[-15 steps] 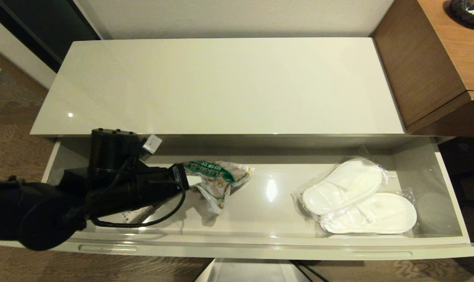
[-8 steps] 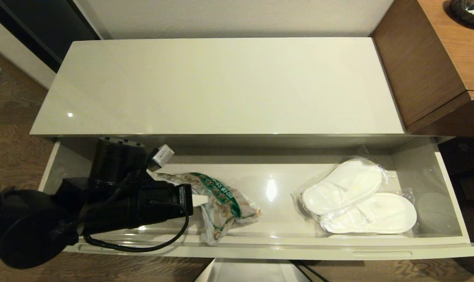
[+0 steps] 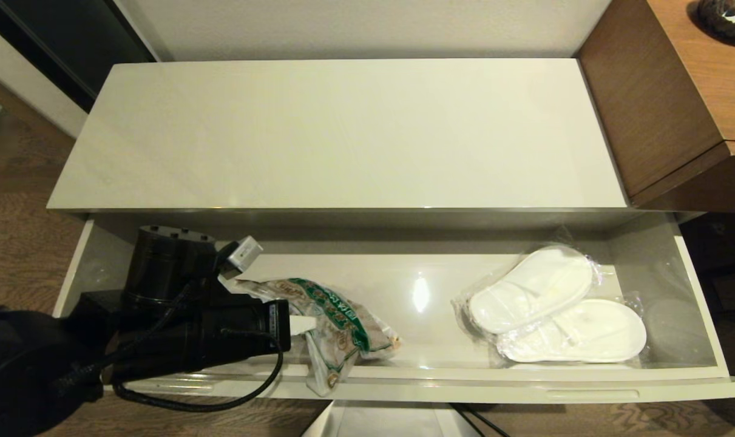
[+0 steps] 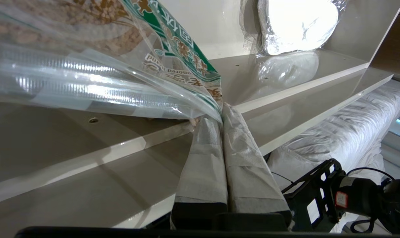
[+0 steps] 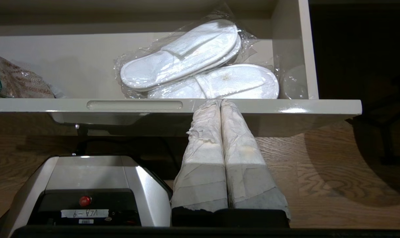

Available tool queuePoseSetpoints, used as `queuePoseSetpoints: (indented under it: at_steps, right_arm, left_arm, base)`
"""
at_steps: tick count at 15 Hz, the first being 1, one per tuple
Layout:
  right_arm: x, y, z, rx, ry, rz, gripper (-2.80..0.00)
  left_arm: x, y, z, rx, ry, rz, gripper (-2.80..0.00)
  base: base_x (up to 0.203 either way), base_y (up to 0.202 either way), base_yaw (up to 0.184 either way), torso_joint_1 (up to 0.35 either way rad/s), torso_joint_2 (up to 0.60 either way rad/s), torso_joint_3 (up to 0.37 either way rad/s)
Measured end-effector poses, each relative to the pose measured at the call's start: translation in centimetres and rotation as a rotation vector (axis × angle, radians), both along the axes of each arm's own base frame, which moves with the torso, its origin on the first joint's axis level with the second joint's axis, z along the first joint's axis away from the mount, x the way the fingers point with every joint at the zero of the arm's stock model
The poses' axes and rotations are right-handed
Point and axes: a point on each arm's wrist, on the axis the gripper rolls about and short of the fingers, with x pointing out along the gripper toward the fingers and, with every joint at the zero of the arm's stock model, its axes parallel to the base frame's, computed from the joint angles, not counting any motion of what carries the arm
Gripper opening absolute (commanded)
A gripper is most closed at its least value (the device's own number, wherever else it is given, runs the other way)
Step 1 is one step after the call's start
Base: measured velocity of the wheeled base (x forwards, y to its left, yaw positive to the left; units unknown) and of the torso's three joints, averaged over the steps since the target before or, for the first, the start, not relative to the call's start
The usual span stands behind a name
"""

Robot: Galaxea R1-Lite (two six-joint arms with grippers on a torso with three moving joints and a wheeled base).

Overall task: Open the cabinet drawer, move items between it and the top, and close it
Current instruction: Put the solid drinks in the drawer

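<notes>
- While pinching only a thin fold of clear film at the edge of the bag (image 3: 337,318), left gripper (image 3: 303,325) risks a slip: padded fingers (image 4: 216,148) pressed flat together on plastic, lumpy brown contents hanging off to one side.
- Draped over the front rim of the cabinet drawer (image 3: 403,388), a little left of its middle; loose tail of the bag low enough to snag or drag on that rim if lifted at a slant.
- Likely to swing or twist under so small a pinch, shifting weight and peeling film out of the jaws.
- Could tear along the seam if pulled hard against the rim.
- Parked below the drawer front, right gripper (image 5: 221,105) closed on nothing and no help if the bag drops.
- Further along the drawer floor, wrapped white slippers (image 3: 555,306) well apart from the bag; little chance of a knock.
- Beyond, the top (image 3: 343,133) set higher than the drawer, its front edge overhanging the drawer's back; too shallow a lift could catch the bag under that edge.
</notes>
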Motion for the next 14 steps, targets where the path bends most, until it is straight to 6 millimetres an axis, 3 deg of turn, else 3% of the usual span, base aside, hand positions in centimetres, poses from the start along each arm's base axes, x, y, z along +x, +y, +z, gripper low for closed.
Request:
queuePoseSetpoints:
  at_steps: [1,2,3,7,11,14]
  right_arm:
    - [0.0,0.0,0.0,0.000,0.000,0.000,-2.80]
    - [0.0,0.0,0.0,0.000,0.000,0.000,-2.80]
    - [0.0,0.0,0.0,0.000,0.000,0.000,-2.80]
    - [0.0,0.0,0.0,0.000,0.000,0.000,-2.80]
    - [0.0,0.0,0.0,0.000,0.000,0.000,-2.80]
    - [0.0,0.0,0.0,0.000,0.000,0.000,-2.80]
  left_arm:
    - [0.2,-0.1,0.0,0.000,-0.002,0.001,-2.80]
    - [0.6,-0.2,0.0,0.001,-0.002,0.005,-0.20]
    - [1.1,-0.3,-0.2,0.005,0.000,0.014,0.00]
    - [3.6,-0.5,-0.3,-0.001,-0.004,0.062,0.00]
    - [4.6,-0.2,0.1,-0.013,-0.017,0.089,0.00]
    - [3.9,1.0,3.0,-0.060,-0.098,0.109,0.00]
  base:
    - [0.000,0.000,0.000,0.000,0.00,0.000]
    - [0.000,0.000,0.000,0.000,0.00,0.000]
    - [0.000,0.000,0.000,0.000,0.00,0.000]
    - [0.000,0.000,0.000,0.000,0.00,0.000]
    - [0.000,0.000,0.000,0.000,0.00,0.000]
    - [0.000,0.000,0.000,0.000,0.00,0.000]
